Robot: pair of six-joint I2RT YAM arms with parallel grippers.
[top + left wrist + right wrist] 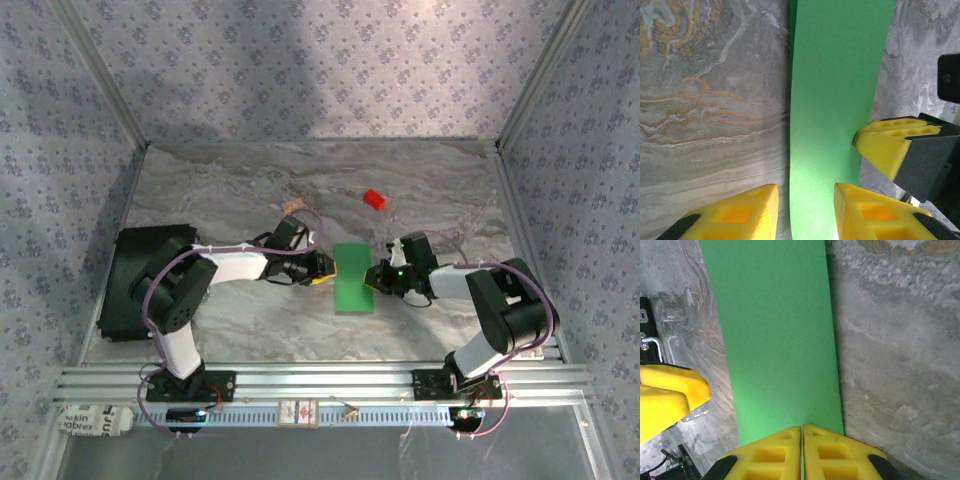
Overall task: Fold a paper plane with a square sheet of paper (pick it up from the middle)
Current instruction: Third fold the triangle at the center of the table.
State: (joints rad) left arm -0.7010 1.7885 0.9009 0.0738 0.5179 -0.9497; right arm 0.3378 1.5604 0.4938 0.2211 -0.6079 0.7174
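The square sheet of paper (354, 277) is bright green and lies on the marble table as a narrow upright rectangle; no paper plane is in view. My left gripper (322, 270) sits at its left edge. In the left wrist view its yellow fingers (740, 215) stand apart around the left gripper (806, 210), with the paper (840, 100) running between and under them. My right gripper (376, 277) is at the right edge. In the right wrist view the right gripper (802, 440) is pressed shut on the paper's (775, 340) near edge, a thin green line showing between the pads.
A small red block (374, 199) and a tan cork-like piece (293, 207) lie behind the paper. A black box (135, 280) sits at the left by the left arm. Patterned walls enclose the table; an aluminium rail (320, 380) runs along the front.
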